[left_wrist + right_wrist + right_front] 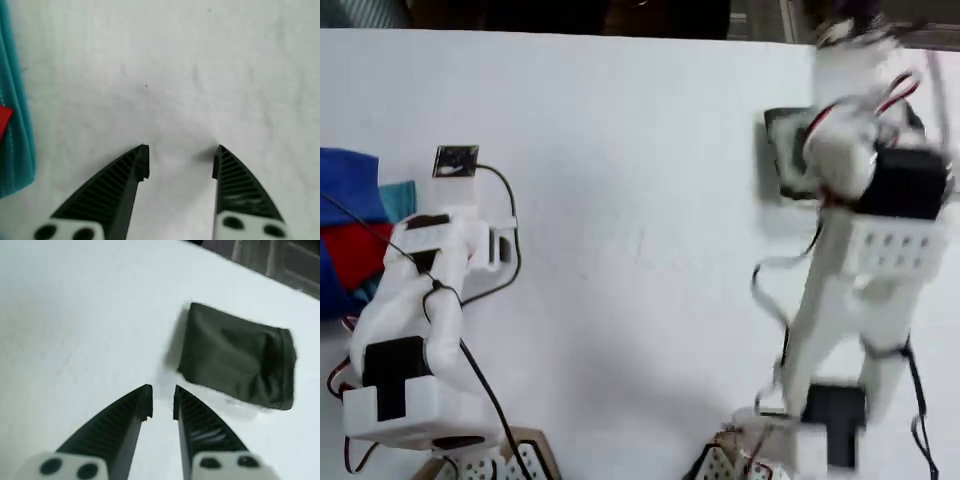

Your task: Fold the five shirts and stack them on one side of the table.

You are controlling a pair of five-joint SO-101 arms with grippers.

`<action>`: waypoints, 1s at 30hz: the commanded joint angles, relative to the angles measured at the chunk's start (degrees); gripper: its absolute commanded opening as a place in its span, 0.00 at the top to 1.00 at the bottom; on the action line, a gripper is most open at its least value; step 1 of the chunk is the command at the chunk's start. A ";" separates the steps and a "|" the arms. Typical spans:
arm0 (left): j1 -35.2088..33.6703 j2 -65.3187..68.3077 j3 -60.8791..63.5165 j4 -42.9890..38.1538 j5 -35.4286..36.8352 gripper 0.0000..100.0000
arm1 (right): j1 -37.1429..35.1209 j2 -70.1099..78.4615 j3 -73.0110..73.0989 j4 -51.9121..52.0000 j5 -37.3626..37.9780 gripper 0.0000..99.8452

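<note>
A dark folded shirt lies flat on the white table, just ahead of my right gripper, whose fingers stand a narrow gap apart with nothing between them. In the high view the same dark shirt shows partly under the right arm at the far right. A pile of blue, teal and red shirts sits at the table's left edge. My left gripper is open over bare table, with the teal shirt off to one side. In the high view it points toward the far side.
Cables run from both arm bases along the near edge. The white table stretches wide between the two arms. A dark room edge lies beyond the table's far side.
</note>
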 commanded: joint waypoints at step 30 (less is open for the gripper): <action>0.97 -0.09 -1.80 0.44 0.00 0.77 | -8.92 -36.09 107.87 -68.35 -0.62 0.96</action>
